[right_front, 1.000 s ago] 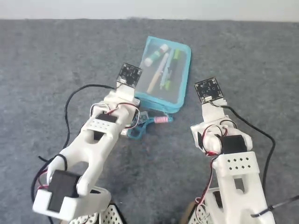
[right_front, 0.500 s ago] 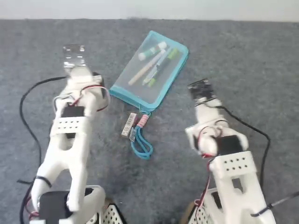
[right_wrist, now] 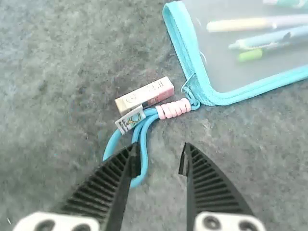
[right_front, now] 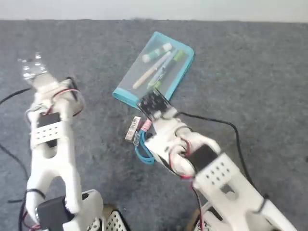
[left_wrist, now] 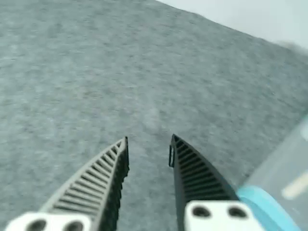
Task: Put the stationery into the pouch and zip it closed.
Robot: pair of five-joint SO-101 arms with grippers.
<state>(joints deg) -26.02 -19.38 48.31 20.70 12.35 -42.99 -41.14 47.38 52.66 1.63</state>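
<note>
High view, item one: pouch [right_front: 185, 66], cyan-edged with a clear face, lying flat on the grey carpet [right_front: 255, 91] ahead of the two arms. Contents: several pens and markers [right_front: 155, 65], among them a yellowish pen [right_wrist: 240, 24] and a green-tipped one [right_wrist: 250, 55]. Not yet in it: one eraser [right_wrist: 144, 96], on the carpet just beside the pouch's zip-pull corner and the blue wrist strap [right_wrist: 122, 149] with its pink beads [right_wrist: 173, 108]. Right gripper [right_wrist: 159, 150]: fingers parted, nothing held, hovering above the strap, near the eraser. Left gripper [left_wrist: 149, 139]: likewise spread and empty, over bare carpet beside a corner of the pouch. Step in hand, by my judgement: collecting the eraser. Your next move calls for bringing the right gripper over the eraser without snagging the strap. Whether the zip stands open enough to admit it cannot be told.
</note>
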